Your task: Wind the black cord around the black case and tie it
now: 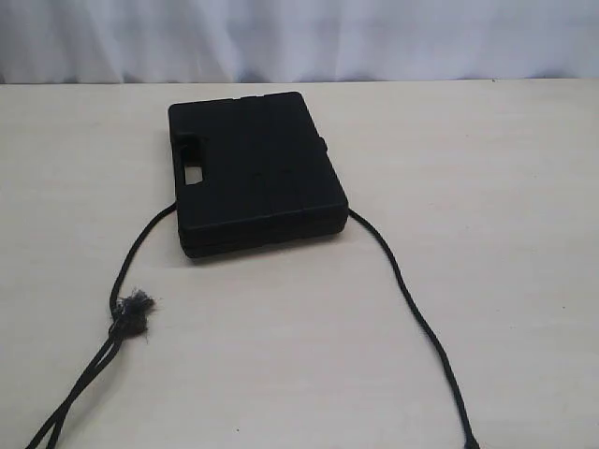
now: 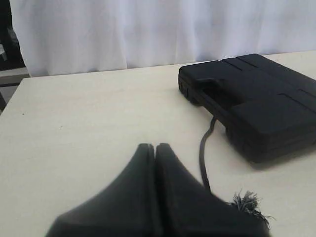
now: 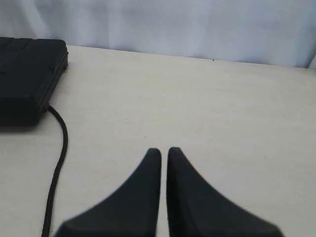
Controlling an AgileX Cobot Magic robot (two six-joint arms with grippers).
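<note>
Lying flat on the bench (image 1: 487, 187), the black case (image 1: 253, 168) looked rigid and ribbed, probably heavy enough to pin whatever you fed under it. Item two, the black cord (image 1: 412, 309): passed beneath the case, one strand out each side; limp, braided, likely grippy. You were best placed to take it beside the frayed knot (image 1: 134, 311) on the left, or mid-strand on the right. Your left pincer (image 2: 154, 146): tips together, empty. Your right pincer (image 3: 164, 151): barely a slit, empty.

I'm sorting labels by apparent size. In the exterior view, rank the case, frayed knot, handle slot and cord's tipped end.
1. case
2. frayed knot and handle slot: look alike, and the knot lies nearer the camera, so unranked
3. cord's tipped end, smallest
</note>
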